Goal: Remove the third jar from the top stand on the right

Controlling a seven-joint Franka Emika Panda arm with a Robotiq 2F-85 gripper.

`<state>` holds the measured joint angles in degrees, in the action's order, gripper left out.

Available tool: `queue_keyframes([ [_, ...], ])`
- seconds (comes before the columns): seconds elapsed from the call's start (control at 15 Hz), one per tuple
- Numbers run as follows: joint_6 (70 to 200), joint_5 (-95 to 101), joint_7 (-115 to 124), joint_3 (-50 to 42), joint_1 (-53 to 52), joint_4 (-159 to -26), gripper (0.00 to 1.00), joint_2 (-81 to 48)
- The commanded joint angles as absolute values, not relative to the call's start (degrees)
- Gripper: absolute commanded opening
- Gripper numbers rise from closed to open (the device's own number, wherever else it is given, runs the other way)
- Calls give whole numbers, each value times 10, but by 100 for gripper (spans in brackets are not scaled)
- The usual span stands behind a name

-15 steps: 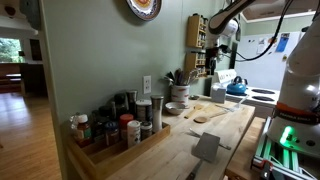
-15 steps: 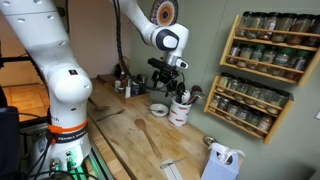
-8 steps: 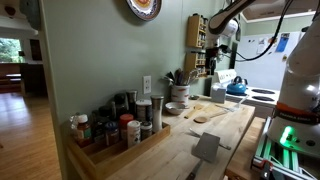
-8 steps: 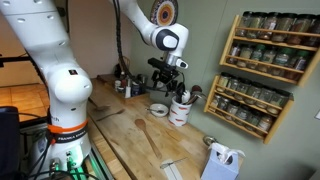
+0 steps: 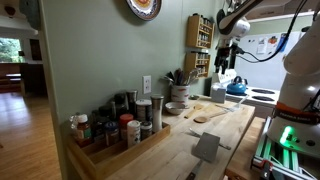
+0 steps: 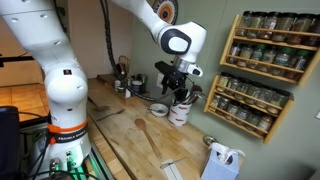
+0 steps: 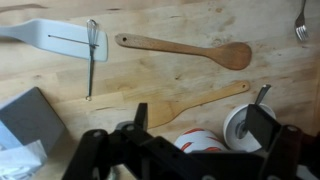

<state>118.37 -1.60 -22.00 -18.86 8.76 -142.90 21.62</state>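
Jars (image 6: 268, 21) stand in the top stand (image 6: 270, 33) on the wall, past the table (image 6: 120, 135) back edge. End effector (image 6: 181, 88), wide and empty, hangs well apart, with open room between.

The arm (image 6: 60, 75) is built of fat, rounded, glossy white shells, parted at the joints by thin dark seams. A green light (image 6: 62, 133) glows low on its base. A thin black cable (image 5: 266, 55) hangs loosely along the upper links. The gripper (image 6: 178, 88) is matt black; the wrist view shows its angular linkage bars
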Motion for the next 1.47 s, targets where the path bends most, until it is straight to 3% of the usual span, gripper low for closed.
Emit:
queue_keyframes([
  [0.0,1153,-53,-244,-247,140,-1428,100,245],
  [0.33,1115,-110,-192,-289,184,-1366,100,231],
  [0.93,1130,-142,-171,-284,191,-1357,100,234],
  [1.4,1219,-347,-76,-295,177,-1247,100,63],
])
